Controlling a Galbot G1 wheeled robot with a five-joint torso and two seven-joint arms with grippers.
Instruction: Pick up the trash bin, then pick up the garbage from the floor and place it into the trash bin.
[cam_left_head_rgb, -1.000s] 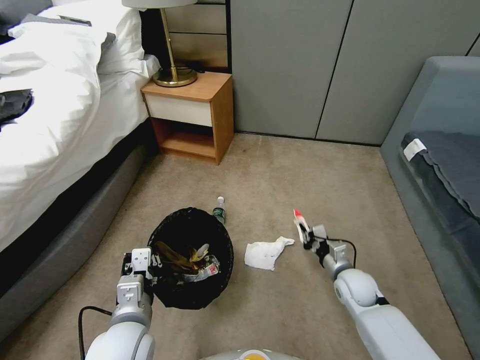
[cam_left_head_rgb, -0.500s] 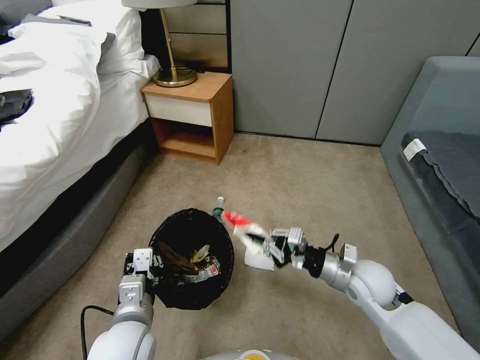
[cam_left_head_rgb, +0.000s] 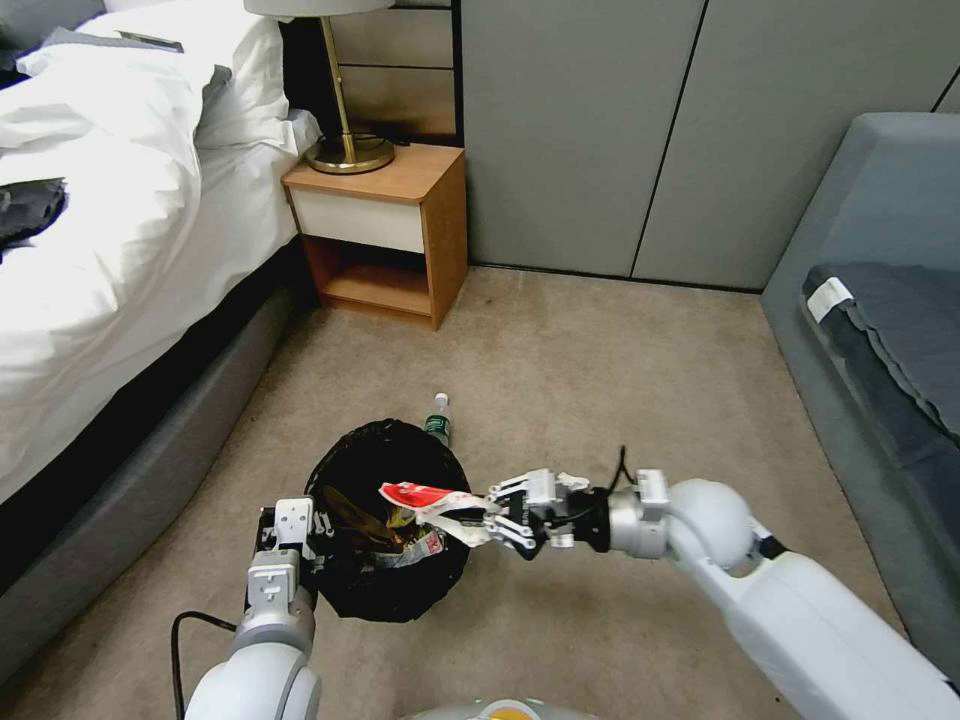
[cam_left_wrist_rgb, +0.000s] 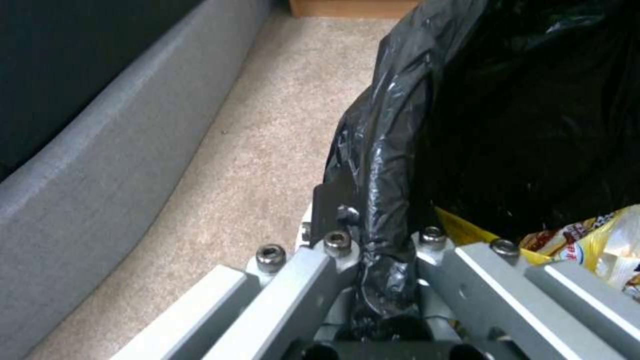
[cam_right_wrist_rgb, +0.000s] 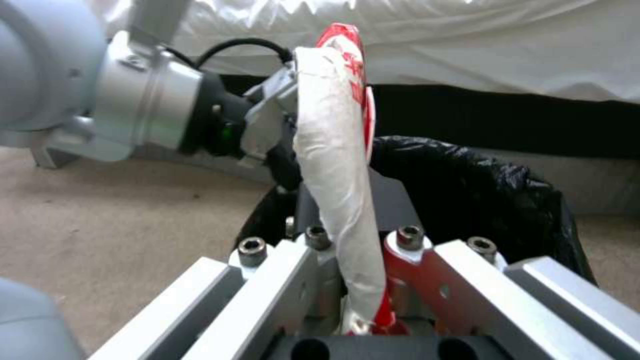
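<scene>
The trash bin (cam_left_head_rgb: 345, 590), lined with a black bag, is held up off the carpet in front of me with yellow wrappers (cam_left_head_rgb: 395, 520) inside. My left gripper (cam_left_head_rgb: 312, 535) is shut on the bin's near-left rim; the left wrist view shows the bag's folded edge (cam_left_wrist_rgb: 383, 210) pinched between the fingers. My right gripper (cam_left_head_rgb: 492, 520) is shut on a red and white wrapper (cam_left_head_rgb: 420, 497) and holds it over the bin's mouth. In the right wrist view the wrapper (cam_right_wrist_rgb: 333, 165) stands up from the gripper (cam_right_wrist_rgb: 353, 240), with the bin (cam_right_wrist_rgb: 480, 190) behind it. A small plastic bottle (cam_left_head_rgb: 438, 420) lies on the floor just behind the bin.
The bed (cam_left_head_rgb: 100, 250) with white bedding runs along the left. A wooden nightstand (cam_left_head_rgb: 380, 230) with a brass lamp (cam_left_head_rgb: 345, 150) stands at the back. A grey sofa (cam_left_head_rgb: 880, 330) lines the right side. Open carpet (cam_left_head_rgb: 600, 360) lies between them.
My right arm has swung left with the red and white wrapper, from right of a white tissue on the floor to above the bin's mouth. The left gripper has kept its grip on the rim.
</scene>
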